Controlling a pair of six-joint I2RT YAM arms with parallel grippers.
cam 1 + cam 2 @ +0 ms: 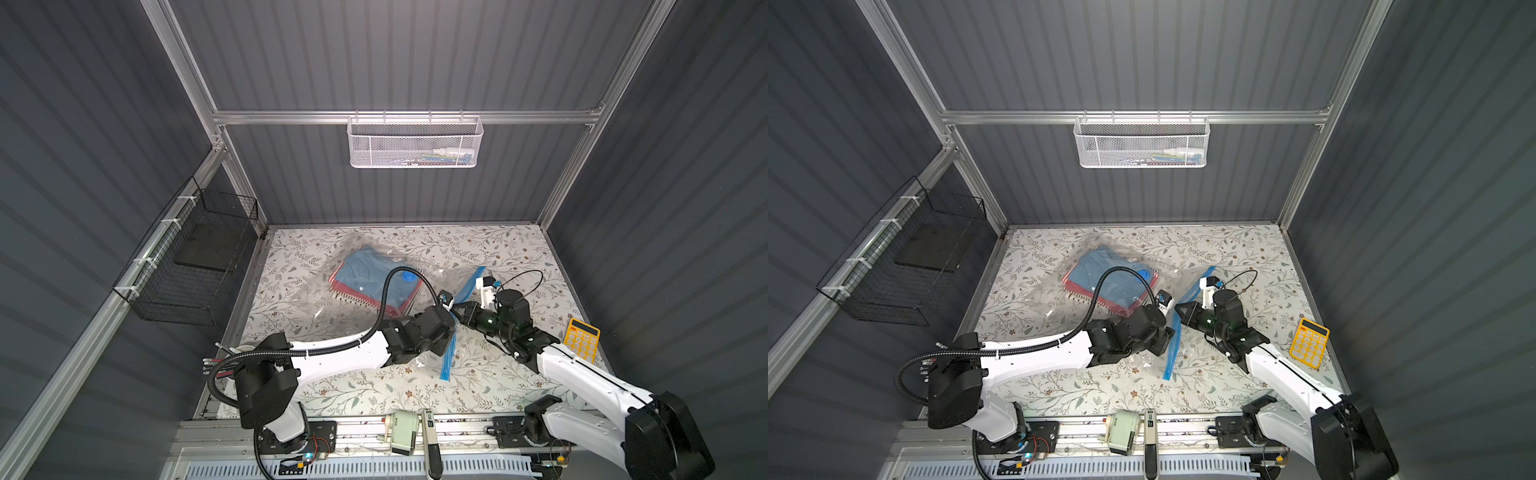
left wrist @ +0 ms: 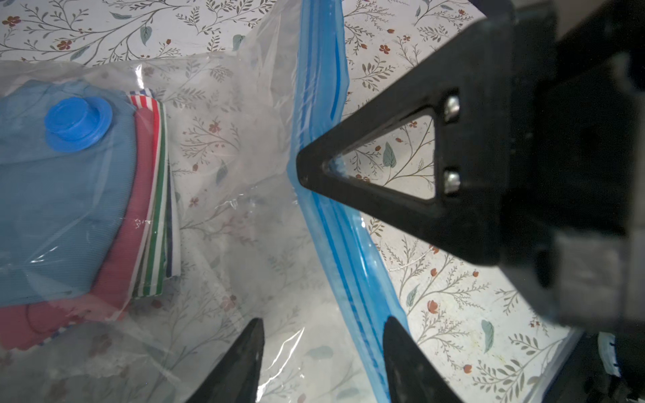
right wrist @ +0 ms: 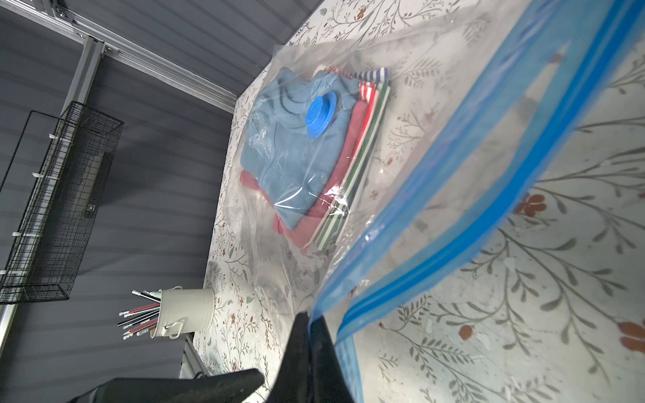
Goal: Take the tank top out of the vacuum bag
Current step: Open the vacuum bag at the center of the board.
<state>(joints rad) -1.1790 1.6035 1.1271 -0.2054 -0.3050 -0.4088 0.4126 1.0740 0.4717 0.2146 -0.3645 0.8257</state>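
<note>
Currently, the table (image 1: 353, 386) carries all items. The bag (image 1: 316, 295) lies on it, spreading from beneath both grippers out to their left. Inside the bag, well apart from either gripper and to its left, sits a folded clothes stack (image 1: 365, 278): a blue ribbed garment on top, red and striped pieces below. Which piece is the tank top cannot be told. The strip (image 2: 349, 261) forms the bag edge nearest the grippers and runs past both.

Right gripper (image 3: 309, 324): fingers pressed together, pinching the strip at the bag edge.

Left gripper (image 2: 324, 324): fingers spread, just beside the right gripper. The strip and clear plastic lie between them, and the fingertip (image 2: 401, 349) on the right-gripper side sits at the strip edge. Contact cannot be confirmed.

A calculator (image 1: 582, 340) lies on the table to the right of the right gripper, well apart. The cap (image 2: 77, 124) sits on the bag over the blue garment, well left of the left gripper.
</note>
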